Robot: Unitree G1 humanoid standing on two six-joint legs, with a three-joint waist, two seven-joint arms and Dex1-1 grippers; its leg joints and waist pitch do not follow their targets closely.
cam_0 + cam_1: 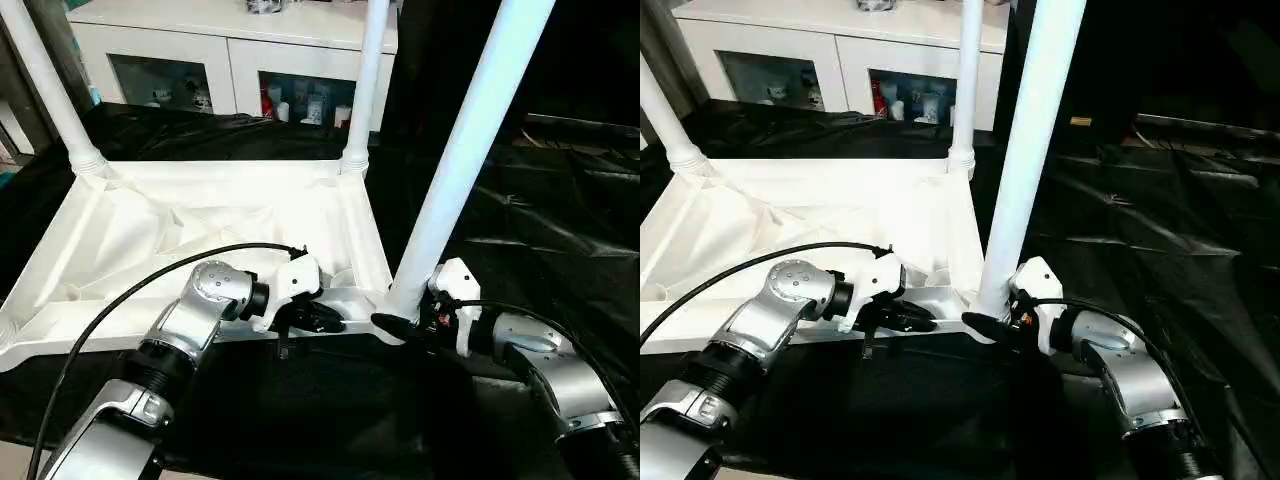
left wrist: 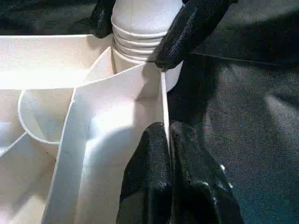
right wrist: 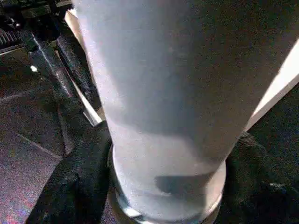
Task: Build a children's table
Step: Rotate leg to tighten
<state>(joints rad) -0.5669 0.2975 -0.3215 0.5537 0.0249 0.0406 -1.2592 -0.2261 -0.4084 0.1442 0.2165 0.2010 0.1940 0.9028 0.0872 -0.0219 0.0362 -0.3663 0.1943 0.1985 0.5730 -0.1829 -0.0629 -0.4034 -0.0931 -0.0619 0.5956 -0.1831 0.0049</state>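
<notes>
The children's table top lies upside down on the black-draped table, ribbed underside up. Two white legs stand in its far corner sockets, one on the left and one on the right. A third leg stands upright in the near right corner socket. My right gripper has its black fingers closed around that leg's ribbed base. My left gripper is shut on the thin near rim of the top, a short way left of that corner.
A white cabinet with glass doors stands behind the work. Crinkled black cloth covers the table to the right of the white top and in front of it. A black cable arcs over my left forearm.
</notes>
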